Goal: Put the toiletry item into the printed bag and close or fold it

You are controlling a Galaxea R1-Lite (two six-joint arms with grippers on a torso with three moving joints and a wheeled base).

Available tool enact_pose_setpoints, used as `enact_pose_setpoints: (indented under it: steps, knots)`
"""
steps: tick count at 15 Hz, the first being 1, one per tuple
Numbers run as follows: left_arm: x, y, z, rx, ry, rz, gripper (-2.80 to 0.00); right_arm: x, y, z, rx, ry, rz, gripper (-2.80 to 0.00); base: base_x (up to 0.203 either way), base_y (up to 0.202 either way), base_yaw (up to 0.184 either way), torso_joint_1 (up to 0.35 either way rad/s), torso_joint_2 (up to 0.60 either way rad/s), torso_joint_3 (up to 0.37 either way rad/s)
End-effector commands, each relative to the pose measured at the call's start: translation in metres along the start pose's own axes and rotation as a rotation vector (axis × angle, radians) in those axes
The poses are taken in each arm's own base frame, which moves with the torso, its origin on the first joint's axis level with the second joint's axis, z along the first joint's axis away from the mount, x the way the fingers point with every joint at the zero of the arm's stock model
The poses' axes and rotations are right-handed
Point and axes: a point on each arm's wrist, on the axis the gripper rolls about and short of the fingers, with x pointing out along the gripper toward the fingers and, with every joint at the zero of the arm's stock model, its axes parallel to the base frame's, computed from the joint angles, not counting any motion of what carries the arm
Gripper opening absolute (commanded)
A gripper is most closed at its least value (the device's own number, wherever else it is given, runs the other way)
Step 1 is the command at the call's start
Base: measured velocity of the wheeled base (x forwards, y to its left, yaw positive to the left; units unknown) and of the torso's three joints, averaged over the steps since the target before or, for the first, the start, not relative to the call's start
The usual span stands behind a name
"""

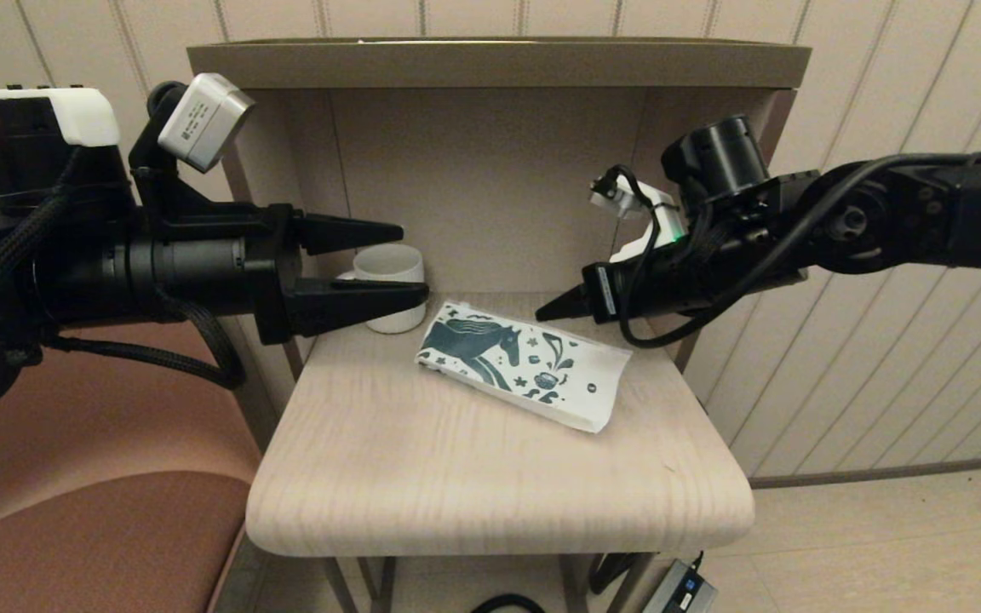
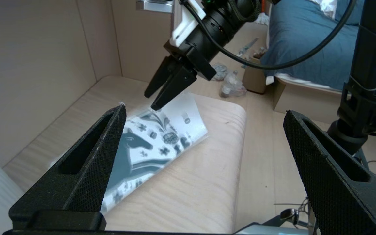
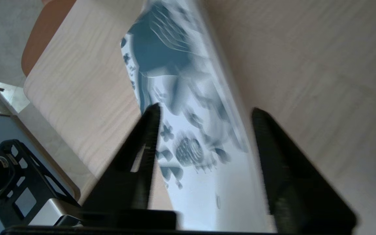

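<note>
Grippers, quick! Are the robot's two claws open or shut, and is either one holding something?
Left gripper: open, holding nothing, beside the mug.
Right gripper: open, empty, above the printed bag.

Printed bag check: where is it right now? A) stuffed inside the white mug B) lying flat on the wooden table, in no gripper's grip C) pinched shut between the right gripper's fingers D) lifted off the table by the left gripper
B: the printed bag lies flat on the table, the open right gripper hovering over its edge and the open left gripper off by the white mug.

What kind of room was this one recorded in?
Probably a bedroom or hotel-style room: a bed with blue bedding shows in the left wrist view, beside a wooden bedside table holding a white mug and printed bag.
</note>
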Motion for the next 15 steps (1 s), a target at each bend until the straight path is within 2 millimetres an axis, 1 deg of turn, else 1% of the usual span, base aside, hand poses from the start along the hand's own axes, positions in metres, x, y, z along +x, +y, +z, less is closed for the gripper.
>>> enact_pose_setpoints:
  steps: [1, 2, 4, 5, 7, 8, 9, 10, 12, 14, 15]
  knots:
    - [0.000, 0.000, 0.000, 0.004, -0.002, -0.006, 0.00, -0.013, 0.001, 0.003, -0.002, -0.022, -0.009, 0.00, 0.000, 0.000, 0.000, 0.000, 0.00, 0.000]
    - [0.000, 0.000, 0.000, 0.003, -0.001, -0.006, 0.00, -0.018, 0.000, 0.002, 0.000, -0.026, -0.021, 0.00, 0.000, 0.000, 0.000, 0.000, 0.00, 0.000]
    - [0.001, 0.000, 0.000, 0.002, 0.000, -0.007, 0.00, -0.033, -0.013, -0.001, 0.017, -0.035, -0.085, 0.00, 0.000, 0.000, 0.000, 0.000, 0.00, 0.000]
    - [0.000, -0.001, 0.000, 0.004, -0.002, -0.007, 0.00, -0.044, -0.012, -0.002, 0.011, -0.051, -0.103, 0.00, 0.000, 0.000, 0.000, 0.000, 0.00, 0.000]
    - [-0.003, -0.006, 0.002, 0.009, -0.005, -0.006, 0.00, -0.072, -0.001, -0.006, -0.010, -0.094, -0.114, 0.00, 0.000, 0.000, 0.000, 0.000, 0.00, 0.000]
    - [-0.008, -0.012, 0.000, 0.001, 0.000, -0.002, 0.00, -0.088, 0.006, -0.011, -0.021, -0.111, -0.120, -2.41, 0.000, 0.000, 0.000, 0.000, 0.00, 0.000]
    - [-0.015, -0.020, 0.000, -0.001, 0.001, 0.011, -2.80, -0.103, 0.013, -0.019, -0.036, -0.129, -0.139, -2.80, 0.000, 0.000, 0.000, 0.000, 0.00, 0.000]
    - [-0.026, -0.028, -0.001, -0.001, 0.003, 0.041, -2.80, -0.117, 0.020, -0.025, -0.058, -0.154, -0.161, -2.80, 0.000, 0.000, 0.000, 0.000, 0.00, 0.000]
    - [-0.055, -0.049, 0.007, 0.026, -0.014, 0.119, -2.80, -0.152, 0.039, -0.039, -0.100, -0.215, -0.186, -2.80, 0.000, 0.000, 0.000, 0.000, 0.00, 0.000]
    - [-0.089, -0.079, 0.016, 0.056, -0.029, 0.206, -2.80, -0.182, 0.055, -0.057, -0.125, -0.262, -0.192, -2.80, 0.000, 0.000, 0.000, 0.000, 0.00, 0.000]
    - [-0.109, -0.101, 0.019, 0.068, -0.033, 0.263, -2.80, -0.198, 0.062, -0.070, -0.134, -0.287, -0.204, -2.80, 0.000, 0.000, 0.000, 0.000, 0.00, 0.000]
